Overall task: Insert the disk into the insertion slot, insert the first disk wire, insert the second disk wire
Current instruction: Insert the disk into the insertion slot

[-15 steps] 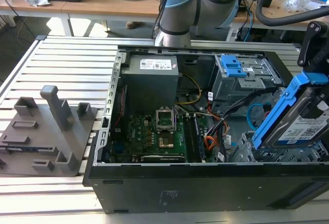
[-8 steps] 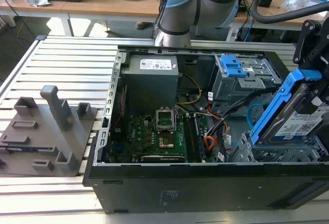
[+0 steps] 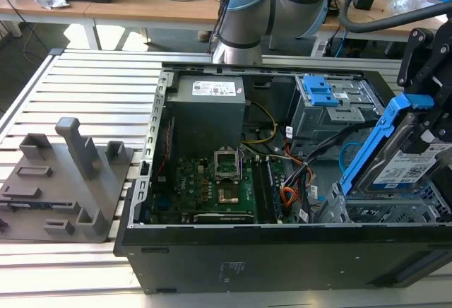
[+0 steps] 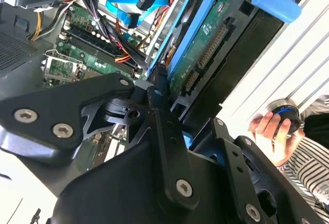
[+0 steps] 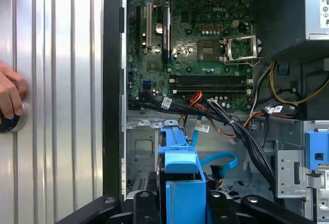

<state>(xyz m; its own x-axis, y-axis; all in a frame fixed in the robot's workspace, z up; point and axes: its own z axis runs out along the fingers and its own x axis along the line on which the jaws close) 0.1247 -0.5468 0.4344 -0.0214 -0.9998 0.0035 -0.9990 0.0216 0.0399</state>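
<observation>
Clamping disk (image 3: pixel 408 170) in claw (image 3: pixel 427 121) by its blue carrier (image 3: pixel 367 145), tilted above insertion slot (image 3: pixel 381 212). Judging it stiff, dense, shock-sensitive; gripping frame, avoiding circuit board (image 4: pixel 203 39).

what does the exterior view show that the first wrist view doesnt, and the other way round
Exterior view's extras: a grey fixture block, the arm's blue-capped joints and the white label on the disk. First wrist view's extras: a person's hand on a round button. Both share the slatted table, the motherboard and the disk in its blue carrier.
</observation>
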